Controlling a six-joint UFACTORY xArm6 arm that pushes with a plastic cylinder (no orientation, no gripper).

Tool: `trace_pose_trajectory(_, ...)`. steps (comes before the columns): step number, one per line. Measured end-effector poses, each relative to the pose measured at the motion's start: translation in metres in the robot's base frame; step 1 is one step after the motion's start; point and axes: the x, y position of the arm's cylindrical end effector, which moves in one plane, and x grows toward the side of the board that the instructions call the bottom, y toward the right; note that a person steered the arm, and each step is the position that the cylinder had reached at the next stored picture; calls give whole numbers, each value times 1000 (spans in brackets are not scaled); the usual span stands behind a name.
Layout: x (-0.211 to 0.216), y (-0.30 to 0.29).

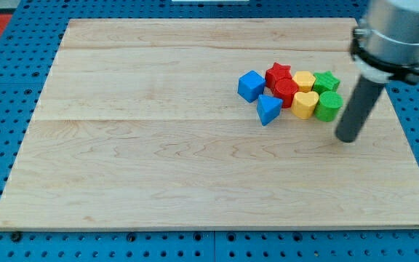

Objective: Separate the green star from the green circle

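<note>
The green star (327, 81) sits at the right end of a tight cluster of blocks, right of the board's middle. The green circle (329, 106) lies just below it, touching it. My tip (347, 137) moves low over the board just below and to the right of the green circle, a short gap away. The rod rises from it toward the view's top right.
The cluster also holds a yellow hexagon (304, 81), a yellow heart (305, 104), a red star (278, 73), a red hexagon (285, 92), a blue cube (251, 85) and a blue triangle (269, 109). The wooden board (158, 145) lies on a blue pegboard.
</note>
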Motion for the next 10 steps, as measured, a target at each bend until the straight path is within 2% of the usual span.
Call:
trace_pose_trajectory(1, -43, 34)
trace_pose_trajectory(2, -67, 3)
trace_pose_trajectory(3, -79, -23)
trace_pose_trajectory(5, -100, 1)
trace_pose_trajectory(9, -109, -26)
trace_pose_trajectory(10, -130, -28)
